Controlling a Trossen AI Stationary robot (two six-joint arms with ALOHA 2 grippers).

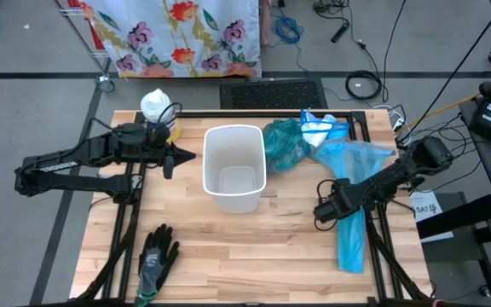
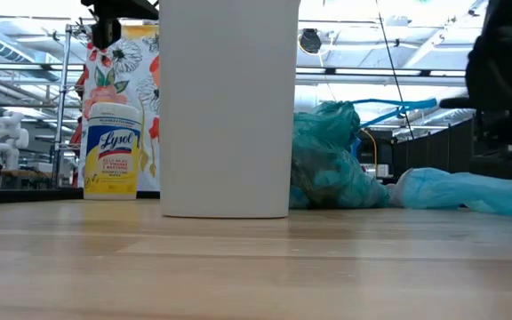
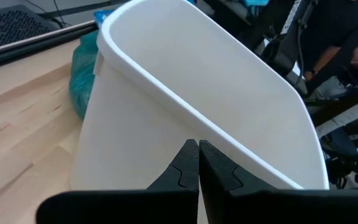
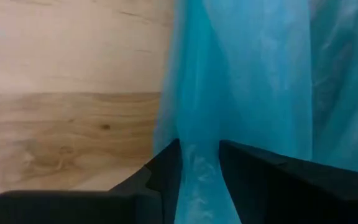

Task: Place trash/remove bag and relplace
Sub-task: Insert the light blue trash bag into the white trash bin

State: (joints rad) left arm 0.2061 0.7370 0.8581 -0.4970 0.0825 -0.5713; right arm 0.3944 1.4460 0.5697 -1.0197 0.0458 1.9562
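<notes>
At the left of the high view the left tool (image 1: 184,156) waits with fingers together, tip aimed at the empty white plastic wastebasket (image 1: 234,166) at centre. Just right of it lies a bunched teal bag (image 1: 285,141), full by the look of it. At lower right the right tool (image 1: 329,211) straddles a loose light-blue plastic bag (image 1: 353,230), its long axis running top to bottom of the frame; the fingers stand apart with film between, not yet pinched. No loose trash is visible.
</notes>
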